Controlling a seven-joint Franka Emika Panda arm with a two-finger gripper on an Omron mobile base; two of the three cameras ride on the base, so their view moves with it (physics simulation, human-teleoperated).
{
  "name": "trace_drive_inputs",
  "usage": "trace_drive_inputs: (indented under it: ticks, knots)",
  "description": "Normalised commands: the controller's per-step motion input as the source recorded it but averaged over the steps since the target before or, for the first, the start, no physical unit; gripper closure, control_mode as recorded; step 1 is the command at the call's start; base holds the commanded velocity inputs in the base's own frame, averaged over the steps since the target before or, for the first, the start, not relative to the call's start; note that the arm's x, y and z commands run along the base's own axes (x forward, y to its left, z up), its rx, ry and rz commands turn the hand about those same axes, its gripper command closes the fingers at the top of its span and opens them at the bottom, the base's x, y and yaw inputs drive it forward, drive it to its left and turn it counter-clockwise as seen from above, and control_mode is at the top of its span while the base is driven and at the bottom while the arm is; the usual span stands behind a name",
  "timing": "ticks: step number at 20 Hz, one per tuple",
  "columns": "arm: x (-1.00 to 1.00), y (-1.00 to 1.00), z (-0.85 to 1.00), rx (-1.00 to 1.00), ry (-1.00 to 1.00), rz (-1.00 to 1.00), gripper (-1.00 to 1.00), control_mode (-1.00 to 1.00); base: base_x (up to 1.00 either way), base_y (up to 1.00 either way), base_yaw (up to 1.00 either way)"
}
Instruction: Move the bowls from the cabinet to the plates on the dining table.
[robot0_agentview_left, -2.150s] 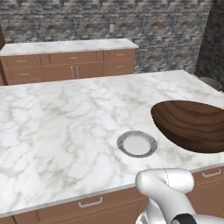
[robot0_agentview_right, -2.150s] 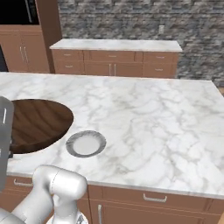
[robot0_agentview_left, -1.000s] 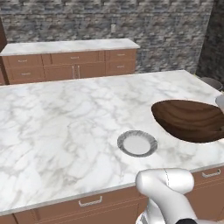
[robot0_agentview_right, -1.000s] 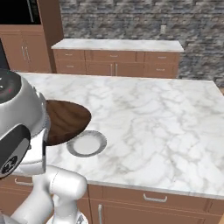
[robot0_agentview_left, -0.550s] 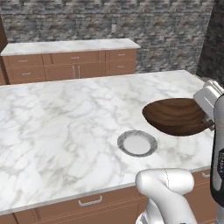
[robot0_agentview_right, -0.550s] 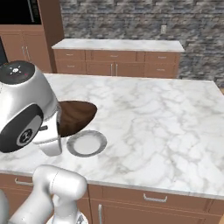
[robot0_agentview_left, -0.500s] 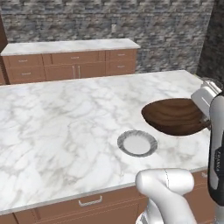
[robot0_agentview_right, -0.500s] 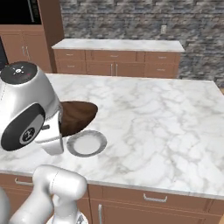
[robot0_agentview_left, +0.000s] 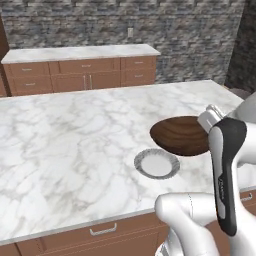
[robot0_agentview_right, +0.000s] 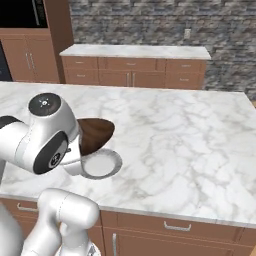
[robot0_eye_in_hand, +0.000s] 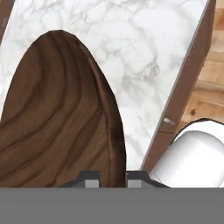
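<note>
Kitchen with a grey stone back wall (robot0_agentview_left: 190, 35) and a row of low wooden cabinets (robot0_agentview_left: 82, 75) under a marble counter behind. Up front, a wide white marble tabletop (robot0_agentview_left: 65, 150) over brown drawers. A pale round plate (robot0_agentview_left: 156, 163) lies flat near the tabletop's front edge. The dark wood bowl (robot0_agentview_left: 181, 135) is above the tabletop just beside the plate; from the right base camera it overlaps the plate's far-left rim (robot0_agentview_right: 102, 164), bowl (robot0_agentview_right: 95, 134) tilted. Claw (robot0_eye_in_hand: 113, 177) is clamped on the bowl's rim: in the hand camera the two dark tips sit either side of the rim edge, bowl (robot0_eye_in_hand: 57, 118) seen broadside over the marble. Can't tell whether the bowl touches the plate.
</note>
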Motion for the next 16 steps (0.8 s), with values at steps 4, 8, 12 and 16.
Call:
trace_drive_inputs:
  ticks: [4,8,12,16]
  knots:
    - [0.32,0.11,-0.61,0.00,0.00,0.00,1.00,-1.00,0.00,0.00,0.00]
    - [0.38,0.00,-0.16,0.00,0.10,0.00,1.00,-1.00,0.00,0.00,0.00]
    - [0.41,0.00,-0.34,0.00,0.09,0.00,1.00,-1.00,0.00,0.00,0.00]
    - [0.49,0.00,-0.48,0.00,0.10,0.00,1.00,-1.00,0.00,0.00,0.00]
